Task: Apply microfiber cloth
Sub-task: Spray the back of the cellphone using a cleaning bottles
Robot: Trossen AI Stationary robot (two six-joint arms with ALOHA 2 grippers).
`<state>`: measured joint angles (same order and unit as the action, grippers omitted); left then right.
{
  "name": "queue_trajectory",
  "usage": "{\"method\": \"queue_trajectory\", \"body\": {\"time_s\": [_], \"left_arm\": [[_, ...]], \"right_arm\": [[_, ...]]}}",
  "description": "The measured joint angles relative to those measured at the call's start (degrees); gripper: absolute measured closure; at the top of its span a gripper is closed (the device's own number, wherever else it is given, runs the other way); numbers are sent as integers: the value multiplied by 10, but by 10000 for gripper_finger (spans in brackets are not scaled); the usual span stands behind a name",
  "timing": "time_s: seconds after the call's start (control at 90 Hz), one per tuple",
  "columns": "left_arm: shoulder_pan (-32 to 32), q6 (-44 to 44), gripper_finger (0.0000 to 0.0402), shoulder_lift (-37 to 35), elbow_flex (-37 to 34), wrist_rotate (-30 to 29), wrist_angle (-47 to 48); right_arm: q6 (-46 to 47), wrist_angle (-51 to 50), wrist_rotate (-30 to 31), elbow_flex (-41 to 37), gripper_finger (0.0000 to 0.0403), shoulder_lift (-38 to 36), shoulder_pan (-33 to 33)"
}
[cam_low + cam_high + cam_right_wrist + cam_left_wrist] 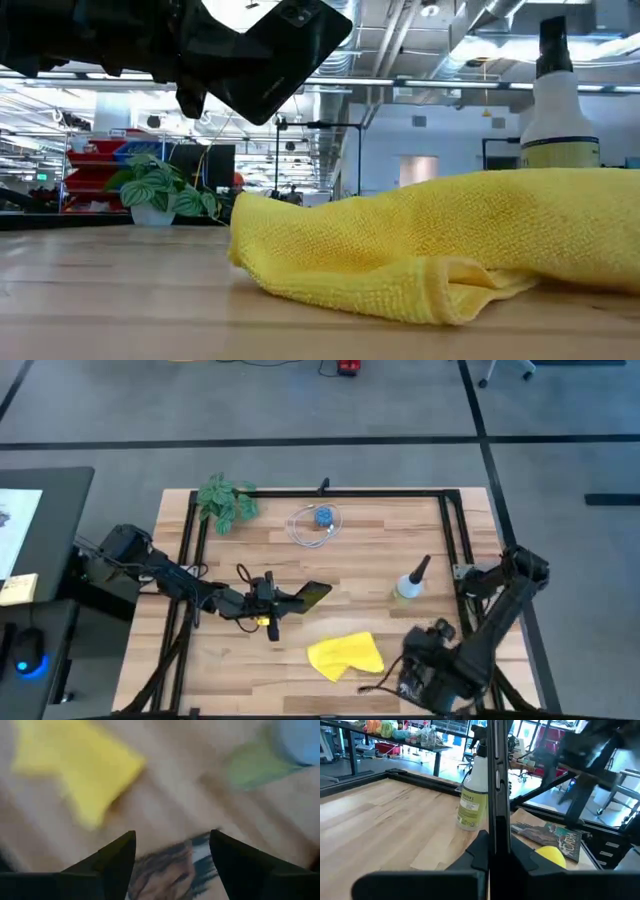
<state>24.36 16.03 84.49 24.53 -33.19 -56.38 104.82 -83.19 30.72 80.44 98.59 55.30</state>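
Microfiber cloth point(345, 656) lies crumpled on the wooden table point(380, 565) at about six o'clock from the table's middle, near the front edge, well apart from the spray bottle point(411, 582) at three o'clock and the coiled cable point(316, 525) at twelve.

My left claw point(272, 603) hovers just left of centre, pinching a black smartphone point(313, 595) by its edge; the low view shows the phone lifted clear of the wood, tilted, with nothing under it.

My right claw point(172, 851) sits low at about four o'clock, just right of the cloth. Its fingers point(112, 860) are spread wide and hold nothing; in the wrist view the yellow fabric lies ahead of them, with a dark illustrated booklet point(170, 867) between and below them.

I judge the step in hand to be moving the booklet. To do it well, I should bring the right claw over an edge of the booklet, come straight down, and close on the booklet only, keeping clear of the cloth. Meanwhile the left should keep the phone steady and high, screen reachable, so the cloth can be brought up to it.
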Motion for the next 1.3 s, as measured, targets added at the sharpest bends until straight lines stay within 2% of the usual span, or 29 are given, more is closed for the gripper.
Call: {"method": "queue_trajectory", "body": {"time_s": [0.1, 0.2, 0.356, 0.422, 0.556, 0.689, 0.922, 1.044, 1.3], "left_arm": [[0, 0, 391, 0, 0, 0, 0], [0, 3, 391, 0, 0, 0, 1], [0, 7, 391, 0, 0, 0, 1], [0, 8, 391, 0, 0, 0, 1], [0, 16, 391, 0, 0, 0, 4], [-1, 16, 391, 0, 0, 0, 4], [-2, 15, 391, 0, 0, 1, 4], [-2, 14, 391, 0, 0, 0, 4], [-2, 12, 391, 0, 0, 1, 5]], "right_arm": [[124, -73, 75, -32, 147, -7, 33], [156, -53, 134, -95, 130, -54, 38], [145, -51, 169, -162, 97, -113, 18], [121, -53, 188, -172, 81, -141, 7], [66, -51, 190, -181, 51, -179, -25], [32, -49, 209, -192, 35, -203, -61], [-27, -22, 246, -214, 37, -206, -116], [-25, -11, 273, -230, 45, -207, -129], [-71, 57, 284, -246, 88, -231, -134]]}}
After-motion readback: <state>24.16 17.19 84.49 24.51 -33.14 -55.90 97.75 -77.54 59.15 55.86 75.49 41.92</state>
